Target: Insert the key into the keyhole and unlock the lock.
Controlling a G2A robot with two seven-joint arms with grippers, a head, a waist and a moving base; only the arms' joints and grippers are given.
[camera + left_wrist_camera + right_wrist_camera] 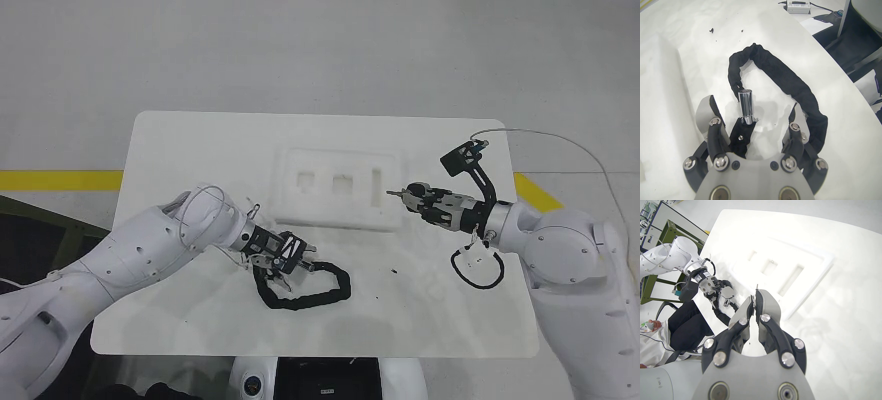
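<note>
The lock is a black fabric-sleeved chain lying in a loop near the table's front, with a chrome cylinder at one end. My left gripper stands open low over that end. The cylinder lies between its fingers, touching neither, and points away from the palm. Seen from above, the left gripper is at the loop's left end. My right gripper is shut on a small metal key, whose tip sticks out past the pads. It hovers at the right, beside the foam tray and well apart from the lock.
A white foam tray with rectangular cut-outs lies at the table's middle back, between the two arms. Small dark specks dot the tabletop right of the chain. A black cable loop hangs from the right arm over the table.
</note>
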